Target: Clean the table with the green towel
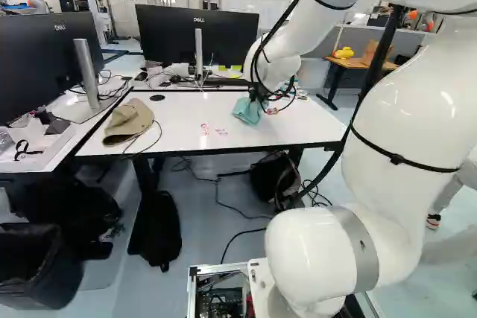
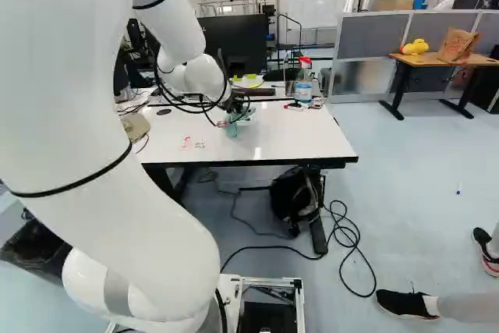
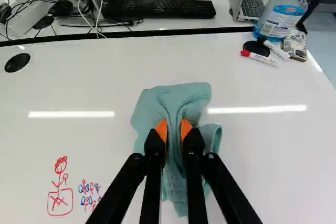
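Pale green cloth towel is gripped between my black, orange-padded fingers, at mid-span of the white rectangular counter. For wiping, I'd press lightly, fabric under the tips, and run short overlapping strokes over the red stick-figure drawing and small red-blue marks. Towel looks bunched, deeply creased, loose ends splayed.

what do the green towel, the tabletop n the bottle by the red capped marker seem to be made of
Green towel: matt fabric, perhaps cotton or microfibre; it bunches in soft folds.
Tabletop: smooth, glossy white laminate or whiteboard, judging by the bright reflections and drawings.
Bottle: shiny and see-through, probably clear plastic, though glass is possible.
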Robot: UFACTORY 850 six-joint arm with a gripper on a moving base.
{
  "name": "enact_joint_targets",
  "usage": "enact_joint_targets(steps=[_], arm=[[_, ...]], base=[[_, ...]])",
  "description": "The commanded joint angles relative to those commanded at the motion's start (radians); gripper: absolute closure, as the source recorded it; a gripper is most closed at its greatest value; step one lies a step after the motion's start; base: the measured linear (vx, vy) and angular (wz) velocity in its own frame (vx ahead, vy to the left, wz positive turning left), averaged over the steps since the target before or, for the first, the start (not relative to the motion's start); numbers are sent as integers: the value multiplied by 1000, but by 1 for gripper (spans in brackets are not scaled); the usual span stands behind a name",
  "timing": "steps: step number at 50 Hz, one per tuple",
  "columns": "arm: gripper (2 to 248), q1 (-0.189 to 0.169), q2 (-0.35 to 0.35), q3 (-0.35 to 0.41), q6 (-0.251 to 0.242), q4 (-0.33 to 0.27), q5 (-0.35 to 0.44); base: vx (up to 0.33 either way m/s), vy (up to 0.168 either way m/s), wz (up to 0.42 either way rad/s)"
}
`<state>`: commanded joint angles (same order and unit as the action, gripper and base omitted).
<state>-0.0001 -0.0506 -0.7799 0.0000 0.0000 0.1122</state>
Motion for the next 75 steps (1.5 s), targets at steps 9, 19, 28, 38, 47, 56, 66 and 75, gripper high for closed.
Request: enact_joint_targets(steps=[9,19,28,38,47,56,66,75], arm=[[200,30,11,11,0,0,0],[200,64,22,22,0,0,0],[200,94,32,33,0,0,0],[200,129,45,46,0,0,0],[200,162,59,61,0,0,0],[200,194,76,77,0,0,0],[200,230,97,98,0,0,0],[200,261,120,121,0,0,0]], base=[[0,0,0],[0,0,0],[0,0,0],[0,0,0],[0,0,0],[0,0,0],[0,0,0],[0,0,0]])
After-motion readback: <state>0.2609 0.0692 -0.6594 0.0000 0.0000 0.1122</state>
